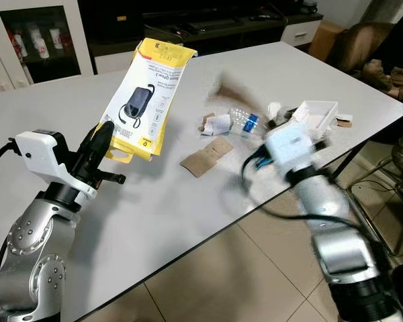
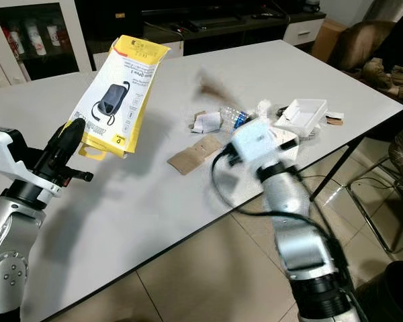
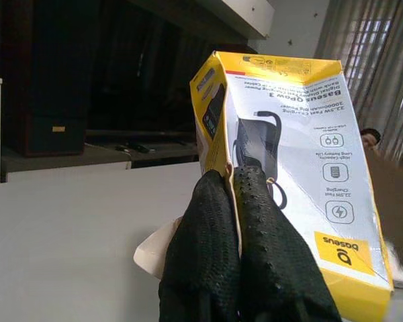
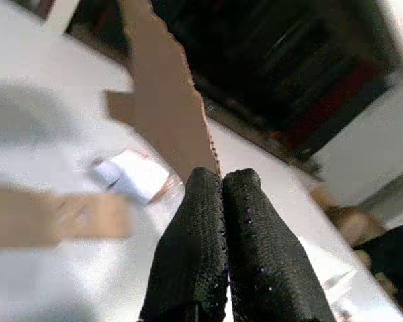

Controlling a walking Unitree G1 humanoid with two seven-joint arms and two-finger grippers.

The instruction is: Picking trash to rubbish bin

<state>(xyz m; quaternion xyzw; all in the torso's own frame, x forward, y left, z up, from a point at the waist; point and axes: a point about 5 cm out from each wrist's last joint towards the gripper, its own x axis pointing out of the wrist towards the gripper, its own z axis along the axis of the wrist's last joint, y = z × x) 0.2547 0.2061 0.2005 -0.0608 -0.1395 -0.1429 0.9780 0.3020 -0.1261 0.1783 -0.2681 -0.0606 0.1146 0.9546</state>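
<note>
White table [image 1: 188,221], left end effector [image 1: 102,137] pinching yellow package [image 1: 142,97]

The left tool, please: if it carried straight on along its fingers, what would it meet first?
Nothing on the table, probably. The left tool, shut on the yellow printed cardboard package, points up and away over the white table toward the dark cabinets behind; depth is unclear.

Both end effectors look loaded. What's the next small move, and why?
Probably turn toward the black bin at the robot's right. The left end effector grips the yellow package, the right end effector pinches a cardboard strip, both lifted off the table.
</note>
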